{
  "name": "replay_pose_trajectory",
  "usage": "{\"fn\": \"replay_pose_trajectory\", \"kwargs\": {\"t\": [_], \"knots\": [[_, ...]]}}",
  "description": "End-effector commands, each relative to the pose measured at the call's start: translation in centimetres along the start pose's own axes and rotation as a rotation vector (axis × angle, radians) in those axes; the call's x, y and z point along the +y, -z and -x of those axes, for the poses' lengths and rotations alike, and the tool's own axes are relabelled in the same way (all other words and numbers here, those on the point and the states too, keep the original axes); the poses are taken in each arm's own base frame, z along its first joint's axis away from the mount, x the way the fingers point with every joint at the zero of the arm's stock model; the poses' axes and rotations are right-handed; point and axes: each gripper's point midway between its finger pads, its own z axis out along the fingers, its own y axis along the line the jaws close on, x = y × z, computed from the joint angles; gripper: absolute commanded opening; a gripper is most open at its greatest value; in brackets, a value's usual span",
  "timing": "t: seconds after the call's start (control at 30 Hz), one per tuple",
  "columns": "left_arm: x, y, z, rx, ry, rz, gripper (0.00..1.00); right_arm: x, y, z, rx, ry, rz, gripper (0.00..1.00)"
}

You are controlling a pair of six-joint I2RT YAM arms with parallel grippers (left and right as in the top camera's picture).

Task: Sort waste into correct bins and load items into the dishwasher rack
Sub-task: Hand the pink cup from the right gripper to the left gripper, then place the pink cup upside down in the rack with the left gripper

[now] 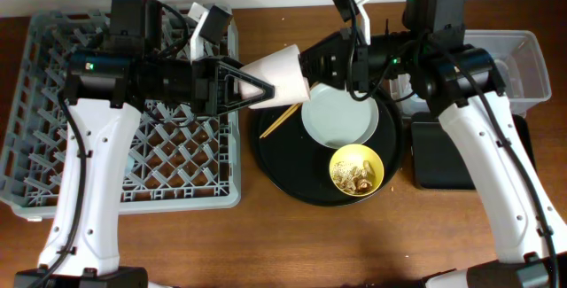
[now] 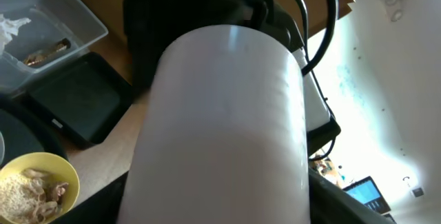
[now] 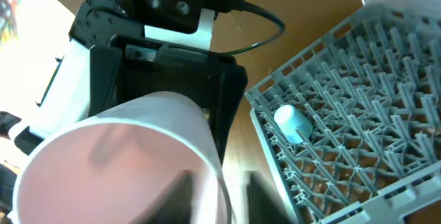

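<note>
Since it seemed bound for the large square grey plastic rack (image 1: 177,164), the small pink cup (image 1: 285,71) hung just beside it, rim pinched by the right gripper (image 1: 308,73), with the left gripper (image 1: 257,84) straddling it, whether clamped I could not tell.

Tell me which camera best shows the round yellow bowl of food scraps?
Overhead: the round yellow bowl shows whole on the big round black tray, brownish food scraps inside. The left wrist view catches only part of it, cropped at its bottom-left corner. The right wrist view doesn't show it.
</note>
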Motion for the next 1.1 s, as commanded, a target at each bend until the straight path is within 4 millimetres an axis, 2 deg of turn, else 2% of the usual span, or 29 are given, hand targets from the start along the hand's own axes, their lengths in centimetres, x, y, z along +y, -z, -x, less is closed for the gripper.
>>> {"fn": "replay_pose_trajectory", "kwargs": {"t": [0.0, 0.03, 0.07, 0.1, 0.17, 0.23, 0.27, 0.3, 0.33, 0.4, 0.47, 0.67, 0.77, 0.87, 1.07], "knots": [[1.0, 0.2, -0.2, 0.009, 0.015, 0.098, 0.65, 0.6, 0.0, 0.3, 0.0, 0.019, 0.022, 0.49], [2.4, 0.4, -0.4, 0.016, 0.048, 0.176, 0.64, 0.3, 0.2, 0.4, -0.006, 0.018, 0.008, 0.61], [3.5, 0.8, -0.5, 0.016, 0.085, 0.247, 0.64, -0.1, 0.6, 0.6, -0.016, 0.017, -0.014, 0.67], [4.7, 1.6, -0.7, 0.011, 0.122, 0.319, 0.64, -0.8, 1.3, 0.8, -0.031, 0.01, -0.05, 0.7], [7.1, 4.8, -1.5, -0.016, 0.217, 0.508, 0.64, -3.0, 3.4, 1.0, -0.065, -0.048, -0.149, 0.75], [9.8, 9.7, -3.1, -0.05, 0.346, 0.765, 0.64, -5.1, 4.9, 0.1, -0.073, -0.152, -0.256, 0.77], [11.4, 13.3, -4.4, -0.077, 0.45, 0.95, 0.64, -6.3, 5.3, -0.9, -0.062, -0.218, -0.326, 0.77], [12.6, 17.5, -6.4, -0.106, 0.576, 1.164, 0.64, -7.9, 5.8, -2.7, -0.027, -0.29, -0.439, 0.78], [13.1, 21.1, -8.2, -0.132, 0.688, 1.346, 0.64, -9.1, 6.1, -4.3, 0.009, -0.346, -0.532, 0.78], [13.1, 25.4, -10.3, -0.169, 0.806, 1.594, 0.64, -10.2, 6.2, -6.7, 0.091, -0.383, -0.66, 0.79], [13.1, 27.1, -11.2, -0.218, 0.877, 1.711, 0.64, -10.5, 6.0, -8.3, 0.153, -0.398, -0.732, 0.79], [16.9, 26.9, -14.2, -0.174, 0.953, 1.714, 0.65, -9.9, 4.7, -10.7, 0.267, -0.389, -0.791, 0.79], [19.5, 25.2, -15.7, -0.167, 0.994, 1.617, 0.65, -9.7, 4.2, -11.1, 0.288, -0.387, -0.79, 0.79], [20.8, 24.2, -16.4, -0.168, 1.009, 1.558, 0.65, -9.6, 4.2, -11.1, 0.288, -0.386, -0.789, 0.79], [22.5, 23.4, -17.8, -0.164, 1.028, 1.528, 0.65, -9.6, 4.2, -11.1, 0.288, -0.387, -0.789, 0.8]]}}
